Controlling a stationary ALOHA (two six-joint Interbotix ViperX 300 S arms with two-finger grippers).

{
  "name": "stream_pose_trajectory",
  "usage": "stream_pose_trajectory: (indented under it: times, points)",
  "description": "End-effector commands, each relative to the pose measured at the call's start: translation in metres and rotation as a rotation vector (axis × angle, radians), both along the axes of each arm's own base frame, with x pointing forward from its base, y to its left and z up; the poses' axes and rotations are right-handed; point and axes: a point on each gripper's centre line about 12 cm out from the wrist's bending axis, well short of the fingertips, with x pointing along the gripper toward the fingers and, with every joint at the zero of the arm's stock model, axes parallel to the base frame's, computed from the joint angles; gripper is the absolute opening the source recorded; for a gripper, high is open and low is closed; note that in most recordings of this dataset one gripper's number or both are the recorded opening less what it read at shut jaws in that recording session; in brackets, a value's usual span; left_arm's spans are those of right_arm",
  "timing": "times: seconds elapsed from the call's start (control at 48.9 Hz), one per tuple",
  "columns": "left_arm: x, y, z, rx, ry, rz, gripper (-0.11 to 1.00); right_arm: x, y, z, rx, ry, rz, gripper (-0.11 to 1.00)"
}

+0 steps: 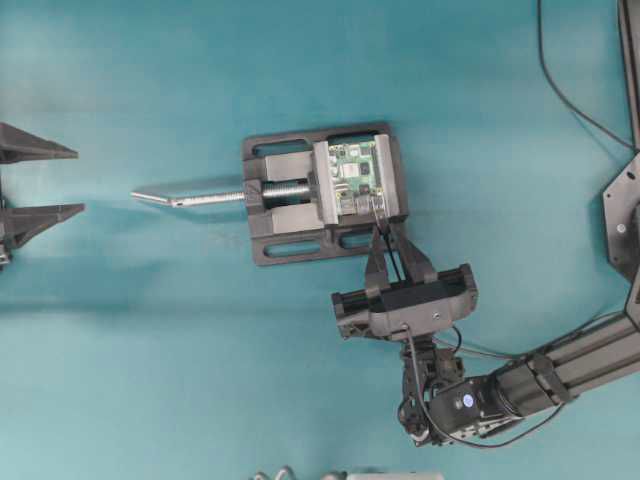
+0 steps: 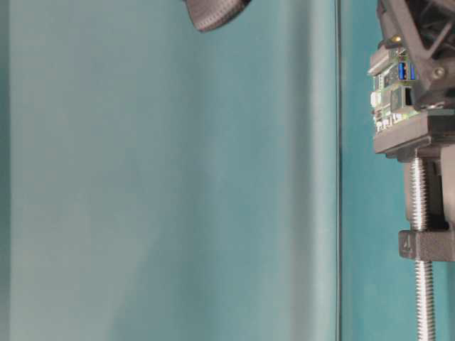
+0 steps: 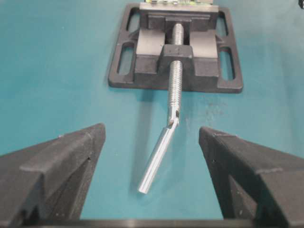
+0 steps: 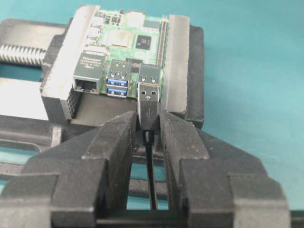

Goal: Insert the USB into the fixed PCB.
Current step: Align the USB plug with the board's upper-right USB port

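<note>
Risk: the USB point(image 4: 149, 100) sat with its metal tip right at the mouth of the right-hand port on the fixed PCB point(image 4: 134, 43), at most barely entered — a slight sideways or tilted push could have jammed the shell on the port's rim instead of sliding in.
Cause: the plug was held only at its rear, so it could pivot between the fingers; its cable point(image 4: 151, 175) ran back through the pincer and might tug it off line.
Board: clamped flat in the vise point(image 1: 322, 193) on the tabletop point(image 1: 150, 350), ports facing the right arm.
Right pincer point(image 4: 148, 124): narrowed onto the USB's back end, both fingers pressing its sides — touching nothing else that I could tell.
Left pincer point(image 3: 152, 175): spread wide, holding nothing, well apart from the vise, its handle rod point(image 3: 157, 160) lying ahead between the fingers.
</note>
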Motion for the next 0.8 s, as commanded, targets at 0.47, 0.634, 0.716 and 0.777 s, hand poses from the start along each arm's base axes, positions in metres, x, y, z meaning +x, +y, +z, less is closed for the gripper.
stream_pose_trajectory:
  times: [0.47, 0.634, 0.716, 0.777]
  points:
    - [0.002, 0.001, 0.004, 0.004, -0.007, 0.001, 0.96, 0.007, -0.009, 0.018, 0.02, -0.04, -0.028, 0.21]
    - [0.002, 0.001, 0.004, 0.004, -0.007, 0.001, 0.96, 0.011, -0.013, 0.019, 0.023, -0.039, -0.042, 0.21]
    - [0.002, 0.001, 0.004, 0.005, -0.009, 0.001, 0.96, 0.014, -0.014, 0.019, 0.025, -0.044, -0.047, 0.21]
    - [0.002, 0.001, 0.004, 0.005, -0.009, 0.001, 0.96, 0.016, -0.015, 0.018, 0.026, -0.045, -0.051, 0.21]
